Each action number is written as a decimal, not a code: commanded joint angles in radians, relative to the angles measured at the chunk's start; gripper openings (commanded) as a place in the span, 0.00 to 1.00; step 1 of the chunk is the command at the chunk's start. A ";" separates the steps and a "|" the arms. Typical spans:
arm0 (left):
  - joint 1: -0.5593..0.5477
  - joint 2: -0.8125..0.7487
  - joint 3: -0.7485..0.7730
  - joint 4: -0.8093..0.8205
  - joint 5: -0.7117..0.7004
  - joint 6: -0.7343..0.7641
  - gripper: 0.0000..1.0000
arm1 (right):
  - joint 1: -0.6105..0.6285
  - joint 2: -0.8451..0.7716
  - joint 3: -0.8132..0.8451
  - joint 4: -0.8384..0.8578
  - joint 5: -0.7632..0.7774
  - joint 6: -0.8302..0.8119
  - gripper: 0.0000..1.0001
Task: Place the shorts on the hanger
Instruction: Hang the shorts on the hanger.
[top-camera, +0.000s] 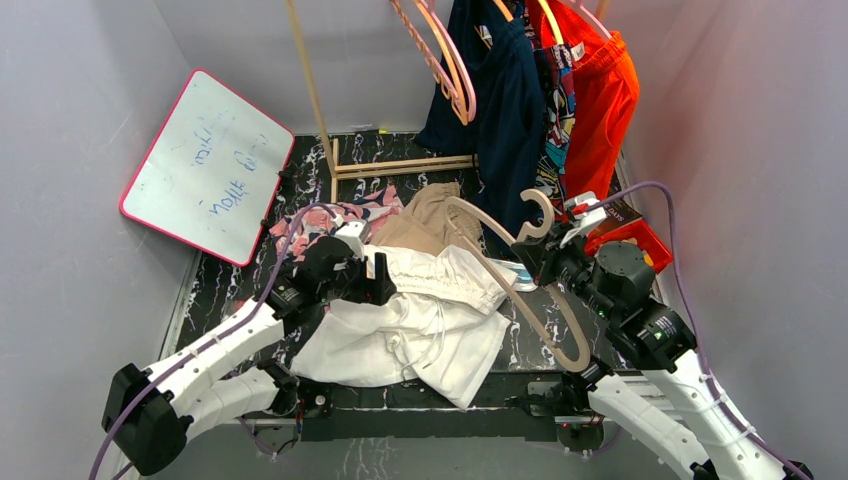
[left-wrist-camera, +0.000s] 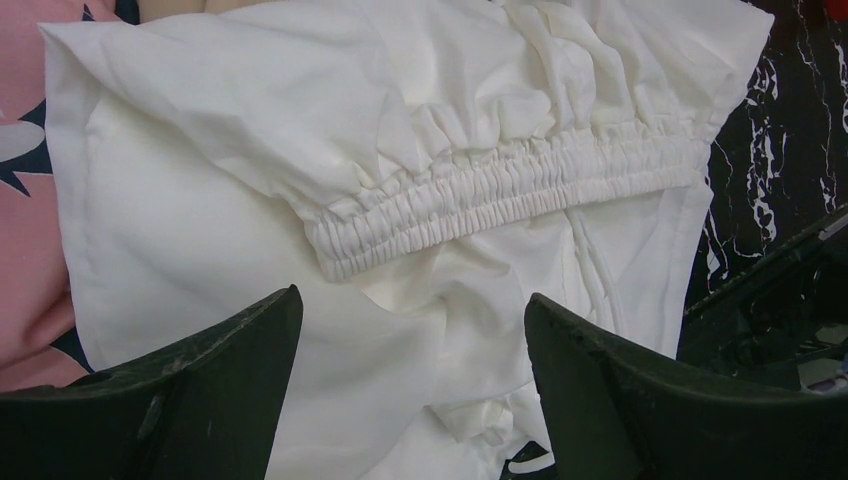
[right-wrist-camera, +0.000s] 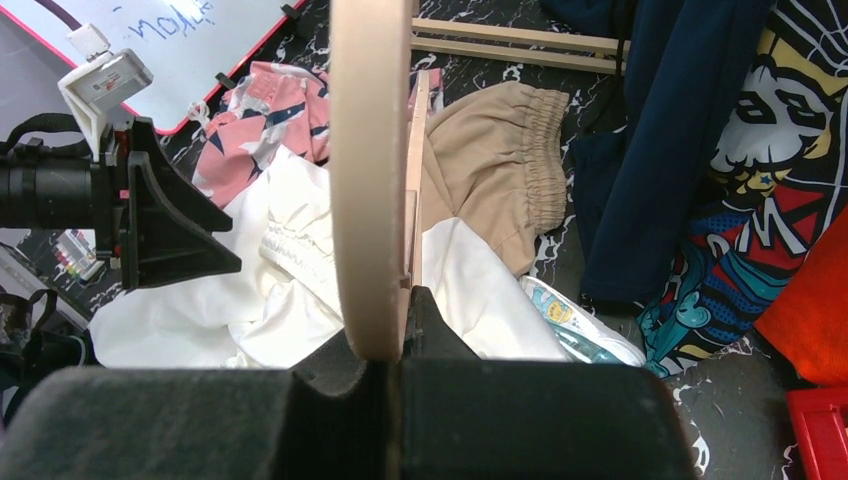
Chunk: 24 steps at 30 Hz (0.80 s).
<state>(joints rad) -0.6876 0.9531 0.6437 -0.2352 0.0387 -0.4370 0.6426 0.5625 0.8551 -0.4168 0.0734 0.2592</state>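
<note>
The white shorts (top-camera: 420, 320) lie crumpled on the dark marbled table, waistband (left-wrist-camera: 500, 190) gathered, with a drawstring across the front. My left gripper (top-camera: 375, 280) hovers over their left part. Its jaws stand wide apart just above the fabric below the waistband (left-wrist-camera: 412, 300), with nothing between them. My right gripper (top-camera: 545, 262) is shut on the pale beige hanger (top-camera: 576, 364) near its hook. The hanger is held above the shorts' right edge, one arm reaching toward the tan shorts, the other toward the table's front. In the right wrist view the hanger (right-wrist-camera: 370, 180) rises edge-on from the shut jaws (right-wrist-camera: 395, 345).
Tan shorts (top-camera: 430, 220) and a pink patterned garment (top-camera: 320, 220) lie behind the white shorts. A whiteboard (top-camera: 205, 165) leans at back left. A wooden rack (top-camera: 400, 165) carries pink hangers (top-camera: 450, 60), navy and orange clothes (top-camera: 600, 90). A red box (top-camera: 630, 240) sits right.
</note>
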 joint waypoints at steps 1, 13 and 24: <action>-0.003 0.033 0.022 0.015 -0.035 -0.030 0.80 | 0.003 0.000 -0.003 0.090 -0.023 0.007 0.00; -0.024 0.031 0.033 -0.046 -0.057 0.297 0.74 | 0.003 -0.014 -0.010 0.111 -0.037 -0.024 0.00; -0.065 0.121 0.007 0.016 -0.149 0.295 0.83 | 0.002 -0.028 -0.021 0.116 -0.032 -0.028 0.00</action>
<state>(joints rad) -0.7399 1.0813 0.6495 -0.2588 -0.0494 -0.1562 0.6426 0.5526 0.8349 -0.3809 0.0414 0.2459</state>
